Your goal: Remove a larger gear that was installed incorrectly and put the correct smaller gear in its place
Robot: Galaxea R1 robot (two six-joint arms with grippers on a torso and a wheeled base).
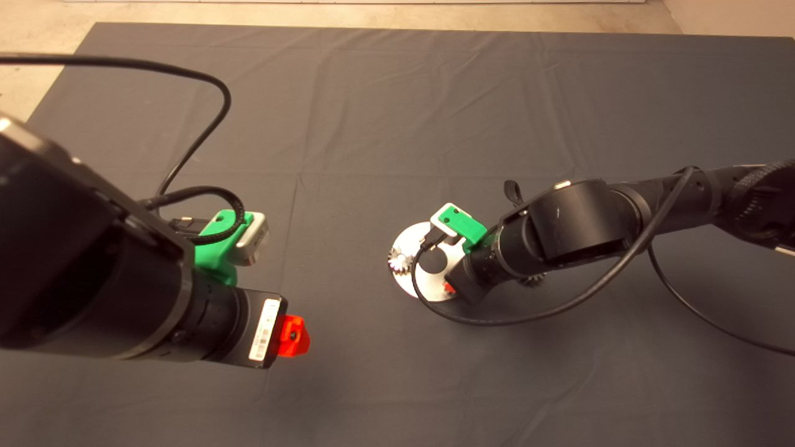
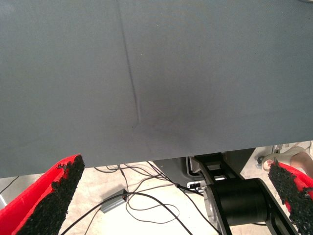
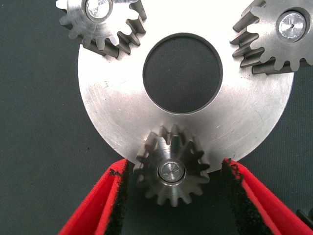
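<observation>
Small grey steel spur gear (image 3: 171, 170) flat on the plate rim, seated on a pin.

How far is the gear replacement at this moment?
Seemingly done: all three pegs on the steel plate carry gears of similar size. In hand: the right gripper stands open around one small gear, pads not touching it. Left: parked. Another gear lies on the mat, mostly hidden, size unclear. The left gripper waits open.

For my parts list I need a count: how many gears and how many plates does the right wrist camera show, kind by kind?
Gears: 3
Round steel plate: 1
Total: 4
</observation>
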